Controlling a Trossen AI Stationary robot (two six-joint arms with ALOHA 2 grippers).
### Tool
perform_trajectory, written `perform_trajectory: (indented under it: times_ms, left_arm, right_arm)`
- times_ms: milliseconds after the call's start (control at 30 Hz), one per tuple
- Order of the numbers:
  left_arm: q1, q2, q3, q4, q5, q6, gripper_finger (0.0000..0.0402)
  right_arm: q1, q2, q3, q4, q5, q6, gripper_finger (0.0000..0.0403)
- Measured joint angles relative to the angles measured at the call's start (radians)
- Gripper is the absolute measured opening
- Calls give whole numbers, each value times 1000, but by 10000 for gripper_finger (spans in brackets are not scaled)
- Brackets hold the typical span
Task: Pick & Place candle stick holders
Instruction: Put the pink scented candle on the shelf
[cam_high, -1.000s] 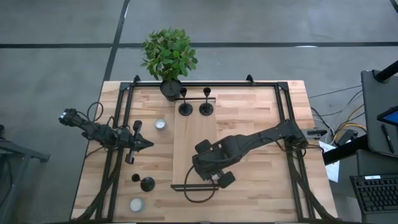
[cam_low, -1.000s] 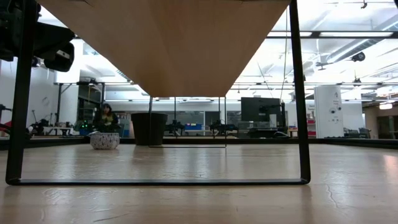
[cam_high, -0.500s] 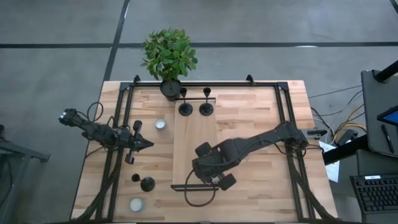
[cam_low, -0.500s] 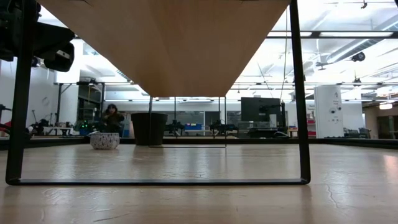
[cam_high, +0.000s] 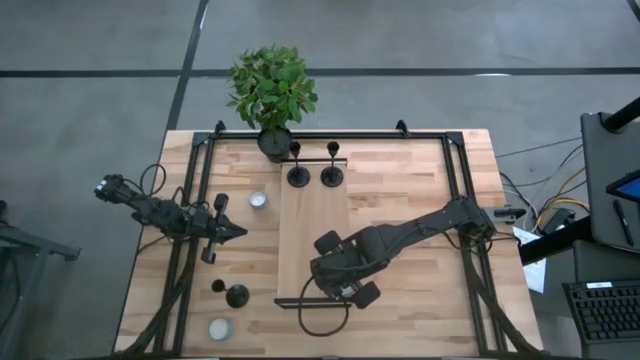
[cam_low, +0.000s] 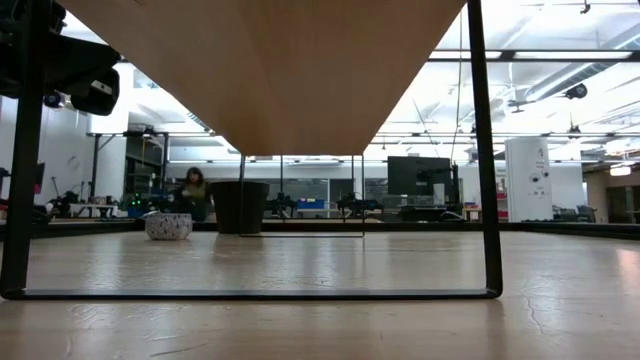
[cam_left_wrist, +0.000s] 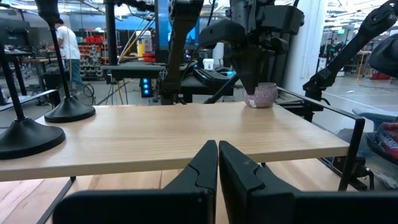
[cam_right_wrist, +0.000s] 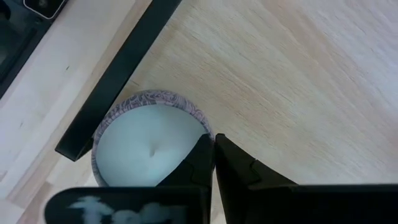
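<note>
The right tool (cam_high: 330, 283) is reaching low over a raised board's (cam_high: 312, 225) front edge, fingers pressed together beside a candle (cam_right_wrist: 149, 149). The left tool (cam_high: 232, 232) is held sideways above the worktop (cam_high: 410, 180), fingers together.

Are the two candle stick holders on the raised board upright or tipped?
Upright: both candle stick holders stand on their disc bases at the raised board's far end.

The raised pale wooden board (cam_high: 312, 235) is bare along its middle. Two black metal candle stick holders (cam_high: 298, 174) (cam_high: 331, 173) block its far end; the right arm's gripper (cam_high: 335, 285) and a white candle (cam_right_wrist: 149, 149) occupy its near edge.
</note>
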Motion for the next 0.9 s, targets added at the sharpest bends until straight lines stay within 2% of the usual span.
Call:
perform_trajectory:
  times_ms: [333,633,900]
  left_arm:
    - [0,0,0,0,0,0,14]
    - [0,0,0,0,0,0,14]
    - [0,0,0,0,0,0,14]
  right_arm:
    - [2,-9,0,24,1,2,8]
    - [7,-9,0,38,-60,3,9]
    - [15,-9,0,48,-57,4,9]
